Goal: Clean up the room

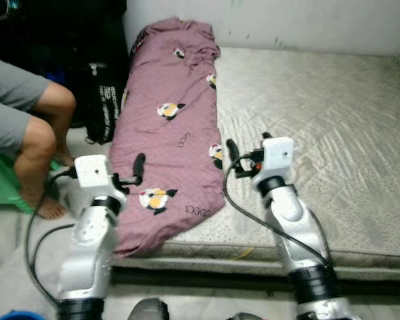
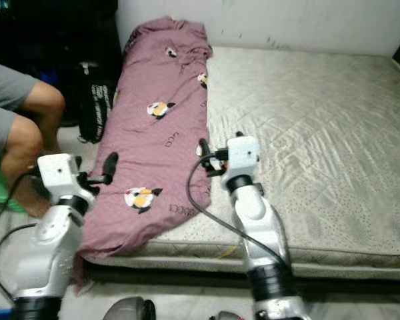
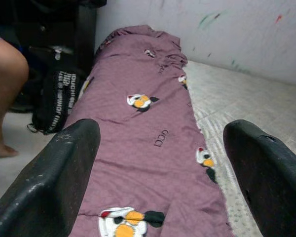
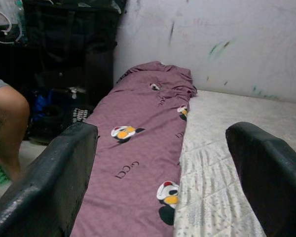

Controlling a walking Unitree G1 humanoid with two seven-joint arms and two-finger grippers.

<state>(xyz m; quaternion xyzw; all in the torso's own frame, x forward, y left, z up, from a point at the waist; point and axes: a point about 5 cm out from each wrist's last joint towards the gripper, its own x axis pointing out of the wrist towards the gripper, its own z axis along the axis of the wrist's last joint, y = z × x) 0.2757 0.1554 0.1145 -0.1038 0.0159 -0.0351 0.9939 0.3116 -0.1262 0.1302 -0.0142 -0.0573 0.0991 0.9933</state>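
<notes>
While both arms are raised over the near edge of the bed, nothing is held yet.

Far left of the left gripper: a person's bare legs (image 1: pixel 33 143), seated on something green, feet on the floor. Between that person and the bed, a black bag (image 1: pixel 101 103) stands on the floor against the dark corner.

Left gripper (image 1: pixel 135 175): fingers spread wide, empty. It hovers high over the near left part of the blanket (image 1: pixel 170 127), pointing along its length. Straight ahead of it in the left wrist view the purple cloth runs away toward the wall (image 3: pixel 227 29), printed penguin figures down the middle.

The blanket is folded into a long strip lying along the left side of the mattress (image 1: pixel 320 133). Its near end droops over the mattress edge, just below the left gripper. The far end bunches near the wall. Probably laid there as a half-done fold.

Right gripper (image 1: pixel 237 160): also wide open, empty. It sits at the blanket's right border, near the close corner, where cloth meets bare mattress. To its right, only quilted grey mattress.

Judgement: the two grippers bracket the near end of the strip, one per side, so a two-handed pinch of the near corners looks like the step in hand. The hanging edge may slip if only one side is caught.
</notes>
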